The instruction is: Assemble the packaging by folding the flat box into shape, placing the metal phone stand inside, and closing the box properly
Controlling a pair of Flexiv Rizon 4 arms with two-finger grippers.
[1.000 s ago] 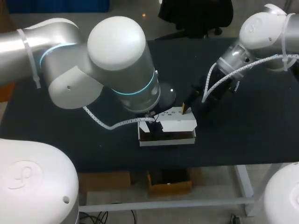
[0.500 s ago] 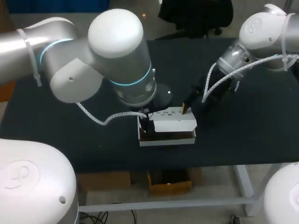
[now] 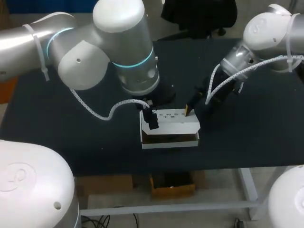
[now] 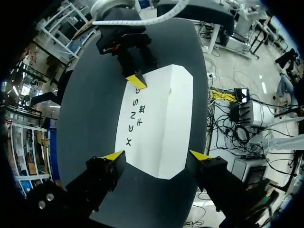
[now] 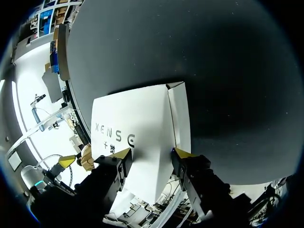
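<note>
You are risking a crushed flap here: the white cardboard box is sitting with its lid ajar above the front wall, and uneven pressing from either end could be buckling the lid or skidding the box instead of tucking it in. The box is lying near the desk's front edge, about midway along. Your left gripper is hanging over the box's left end, fingers spread wide, clamping nothing. Your right gripper, fingers moderately apart, is resting a tip on the lid's far right corner
</note>
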